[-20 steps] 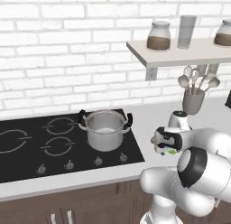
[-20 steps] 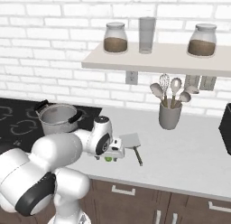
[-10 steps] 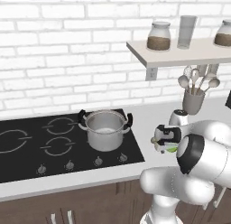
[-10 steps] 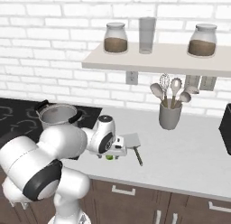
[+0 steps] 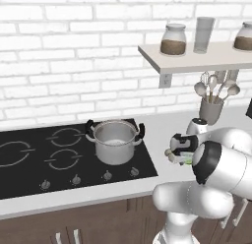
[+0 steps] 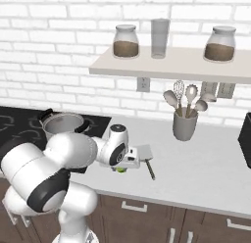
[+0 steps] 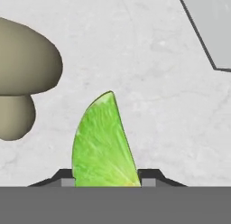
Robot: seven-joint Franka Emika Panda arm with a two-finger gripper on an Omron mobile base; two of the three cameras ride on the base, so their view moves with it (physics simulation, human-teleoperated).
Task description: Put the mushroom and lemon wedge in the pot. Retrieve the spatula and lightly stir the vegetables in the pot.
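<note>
Low over the surface, right of the pot — pincer closed on the lemon wedge, tips flanking its base for the lift. Mushroom just beside the wedge, spatula near — both waiting.

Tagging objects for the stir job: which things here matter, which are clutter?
Job:
lemon wedge, between the gripper fingertips
mushroom, beside it on the counter
pot, on the cooktop
spatula, flat on the counter

Clutter:
utensil cup with spoons and whisk
shelf jars
glass
</note>
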